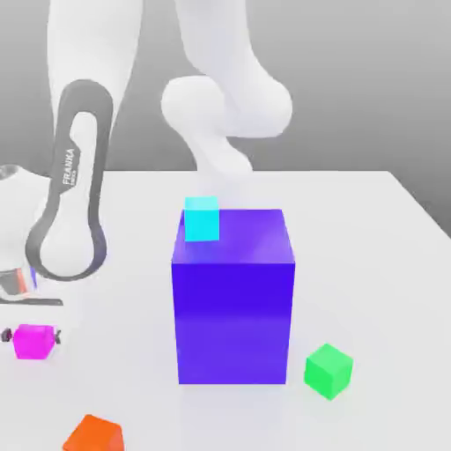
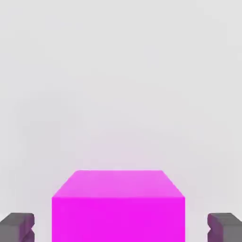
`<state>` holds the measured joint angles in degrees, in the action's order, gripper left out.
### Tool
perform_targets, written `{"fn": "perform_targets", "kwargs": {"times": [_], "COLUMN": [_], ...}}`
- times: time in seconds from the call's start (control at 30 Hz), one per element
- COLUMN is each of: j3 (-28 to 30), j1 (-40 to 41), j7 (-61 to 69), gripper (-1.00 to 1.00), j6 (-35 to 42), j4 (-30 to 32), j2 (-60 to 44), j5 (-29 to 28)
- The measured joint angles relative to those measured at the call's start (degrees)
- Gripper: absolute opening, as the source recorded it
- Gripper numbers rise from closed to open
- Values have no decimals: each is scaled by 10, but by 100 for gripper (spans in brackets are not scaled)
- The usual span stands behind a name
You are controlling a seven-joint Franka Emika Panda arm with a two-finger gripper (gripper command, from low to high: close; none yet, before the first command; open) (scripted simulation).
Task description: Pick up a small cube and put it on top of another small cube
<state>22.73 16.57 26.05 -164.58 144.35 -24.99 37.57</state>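
One magenta cube (image 1: 34,341) sits on the white table (image 1: 388,264) at about eight o'clock from the big blue block (image 1: 232,295) in the exterior view; the gripper (image 1: 33,337) straddles it, a dark fingertip (image 1: 58,336) at three o'clock and another at nine; in the hand view the fingers (image 2: 17,227) flank the cube with a clear gap on each side, so wide open, not visibly clamped; being cubic, no long axis matters; lifting looks next, I judge.
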Motion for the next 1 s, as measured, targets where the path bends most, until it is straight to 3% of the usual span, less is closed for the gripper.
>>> {"fn": "perform_targets", "kwargs": {"times": [0.13, 0.43, 0.77, 1.0], "j3": [2, 131, 73, 24], "j1": [-1, -114, -270, -398], "j7": [-1, -131, -290, -414], "gripper": [-100, -100, -100, -100], "j6": [1, 70, 96, 100], "j4": [0, 34, 12, 17], "j2": [1, 107, 119, 157], "j5": [-1, -155, -208, -289]}}
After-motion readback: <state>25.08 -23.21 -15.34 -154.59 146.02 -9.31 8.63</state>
